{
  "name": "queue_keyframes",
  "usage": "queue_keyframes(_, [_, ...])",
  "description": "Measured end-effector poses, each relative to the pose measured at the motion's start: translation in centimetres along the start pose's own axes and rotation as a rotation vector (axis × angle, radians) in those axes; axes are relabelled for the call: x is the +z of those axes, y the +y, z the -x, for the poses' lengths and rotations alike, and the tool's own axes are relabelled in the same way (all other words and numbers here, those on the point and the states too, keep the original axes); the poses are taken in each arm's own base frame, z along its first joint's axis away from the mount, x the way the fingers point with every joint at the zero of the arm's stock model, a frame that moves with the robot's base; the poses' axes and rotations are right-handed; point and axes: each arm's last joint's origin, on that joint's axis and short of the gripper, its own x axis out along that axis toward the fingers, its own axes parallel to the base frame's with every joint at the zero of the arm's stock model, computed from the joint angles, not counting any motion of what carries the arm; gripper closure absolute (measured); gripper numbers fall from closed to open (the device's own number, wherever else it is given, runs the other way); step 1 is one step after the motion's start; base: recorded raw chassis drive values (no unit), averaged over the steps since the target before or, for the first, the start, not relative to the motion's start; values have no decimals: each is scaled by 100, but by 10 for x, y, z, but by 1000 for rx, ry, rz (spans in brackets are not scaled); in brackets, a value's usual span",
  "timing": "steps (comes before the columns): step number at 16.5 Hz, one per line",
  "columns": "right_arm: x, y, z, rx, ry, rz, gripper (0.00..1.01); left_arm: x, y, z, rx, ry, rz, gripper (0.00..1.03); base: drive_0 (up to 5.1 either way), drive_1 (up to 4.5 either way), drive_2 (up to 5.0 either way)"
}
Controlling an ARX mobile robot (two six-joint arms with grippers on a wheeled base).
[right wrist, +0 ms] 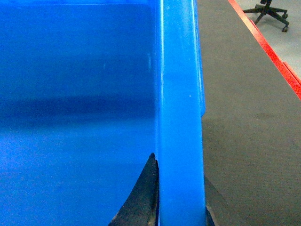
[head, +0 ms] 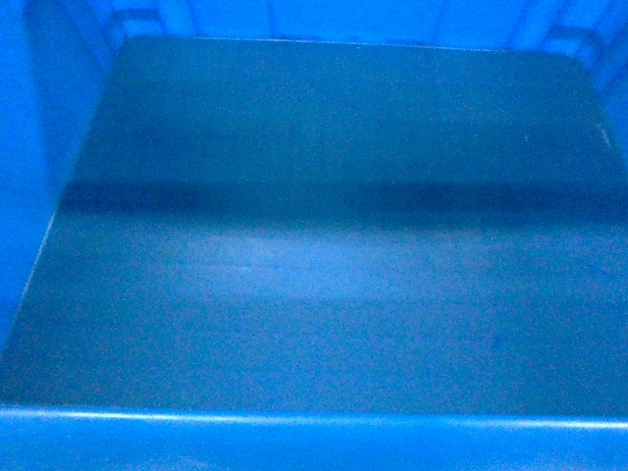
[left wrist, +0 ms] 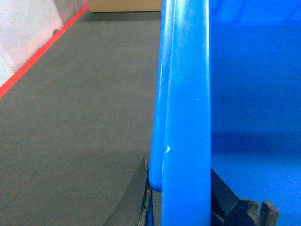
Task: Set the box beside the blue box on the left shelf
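nearest, at the bottom of each wrist view: left gripper [left wrist: 181, 207] clamped across the left rim of the box [head: 314, 235], one dark finger [left wrist: 134, 197] outside the wall and the other inside; right gripper [right wrist: 181, 207] likewise clenched on the right rim, dark finger [right wrist: 141, 197] inside, the outer one barely peeking out. so held between both arms, by its two side walls, apparently lifted above grey carpet [left wrist: 75, 122], though the underside stays out of sight.

judged by looks: hard, stiff plastic, smooth and glossy, so likely slippery under the pads; bulky rather than heavy, with nothing lying on the floor of it. best taken at the thick rounded rims, as here, with even squeeze from both sides to avoid twisting.

farther off: head view filled entirely by the crate's interior, giving no grippers, no shelf, no blue neighbour. left wrist view adds a red floor line [left wrist: 42, 49] and a pale wall beyond. right wrist view adds another red line [right wrist: 268, 52] and an office chair base [right wrist: 268, 12] at the far end.
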Motion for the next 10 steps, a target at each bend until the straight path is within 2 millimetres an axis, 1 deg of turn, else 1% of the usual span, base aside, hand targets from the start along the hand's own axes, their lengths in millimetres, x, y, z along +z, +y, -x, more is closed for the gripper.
queue_keyframes(10, [1, 0, 1, 4, -10, -6, 91, 1, 0, 0, 4, -10, 2, 84, 0, 0, 0])
